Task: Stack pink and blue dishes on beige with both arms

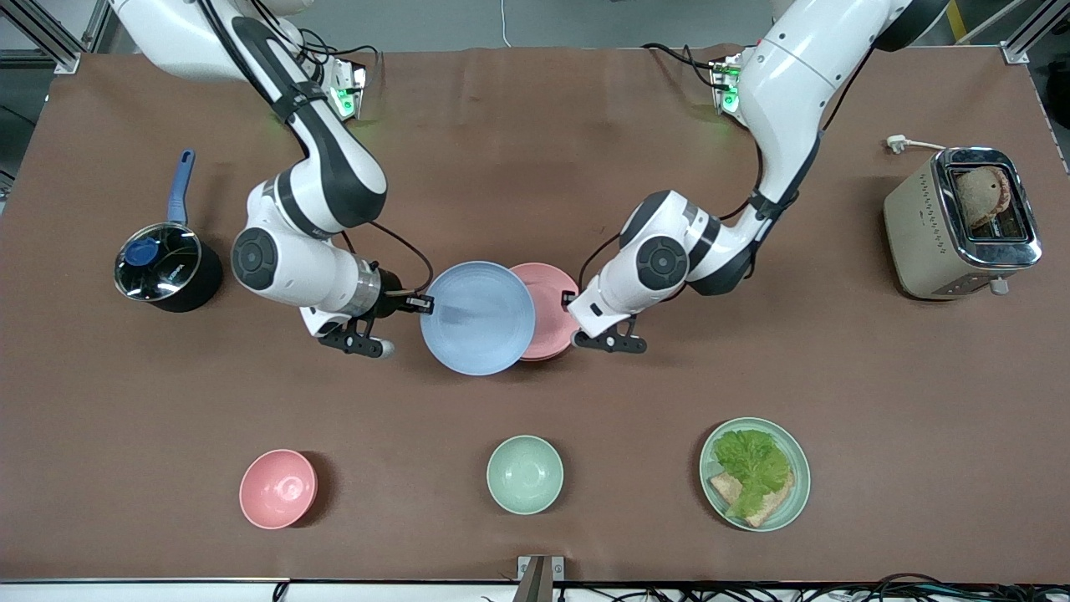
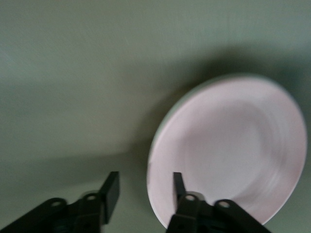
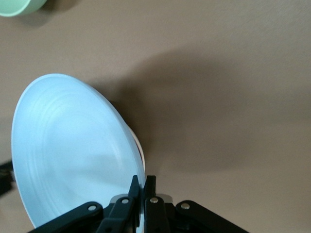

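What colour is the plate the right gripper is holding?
Pastel blue: the blue plate, best in the front view.

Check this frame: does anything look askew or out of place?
Only the blue plate: the right gripper pinches its rim and holds it tilted in the air, overlapping the pink plate. The left gripper is open at the pink plate's rim.

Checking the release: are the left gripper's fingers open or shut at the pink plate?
Open. In the left wrist view the left gripper shows a wide gap between its fingers, spread at the pink plate's rim.

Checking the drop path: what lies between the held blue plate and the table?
Front view: the pink plate, partly under the blue plate in the right tool.
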Tool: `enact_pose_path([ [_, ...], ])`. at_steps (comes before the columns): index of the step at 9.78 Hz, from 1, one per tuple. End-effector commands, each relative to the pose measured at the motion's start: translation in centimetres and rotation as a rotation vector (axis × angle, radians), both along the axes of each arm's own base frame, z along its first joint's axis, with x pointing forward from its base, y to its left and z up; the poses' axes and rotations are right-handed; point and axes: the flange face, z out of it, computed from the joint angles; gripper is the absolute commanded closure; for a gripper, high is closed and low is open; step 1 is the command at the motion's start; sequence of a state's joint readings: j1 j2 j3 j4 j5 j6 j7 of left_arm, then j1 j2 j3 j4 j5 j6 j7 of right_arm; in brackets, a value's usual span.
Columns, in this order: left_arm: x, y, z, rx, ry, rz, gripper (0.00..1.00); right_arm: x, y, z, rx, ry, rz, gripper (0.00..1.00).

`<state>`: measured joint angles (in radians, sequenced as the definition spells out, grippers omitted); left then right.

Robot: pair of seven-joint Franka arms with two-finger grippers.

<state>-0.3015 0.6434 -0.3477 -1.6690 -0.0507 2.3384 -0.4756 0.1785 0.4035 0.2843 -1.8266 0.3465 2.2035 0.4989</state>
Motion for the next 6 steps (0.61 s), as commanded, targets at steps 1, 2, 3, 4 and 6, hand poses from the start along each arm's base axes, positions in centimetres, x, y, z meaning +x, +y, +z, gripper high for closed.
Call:
enact_pose_path([
  [1, 4.7, 7.8, 7.3, 0.080, -0.072, 0.054, 0.00, -2.3, 3.0, -0.7, -0.012, -0.022, -0.024, 0.99],
  [2, 7.2, 11.5, 10.9, 0.117, -0.103, 0.087, 0.00, -3.4, 4.4, -1.5, -0.014, -0.035, -0.039, 0.99],
  [3, 9.0, 14.7, 14.3, 0.141, -0.126, 0.120, 0.00, -4.4, 5.4, -2.3, -0.017, -0.046, -0.043, 0.99],
  [4, 10.0, 18.3, 17.8, 0.196, -0.154, 0.128, 0.00, -5.5, 5.7, -3.7, -0.026, -0.053, -0.039, 0.99],
  [6, 10.1, 23.4, 24.4, 0.309, -0.246, 0.099, 0.00, -6.6, 6.3, -5.6, -0.028, -0.096, -0.039, 0.99],
])
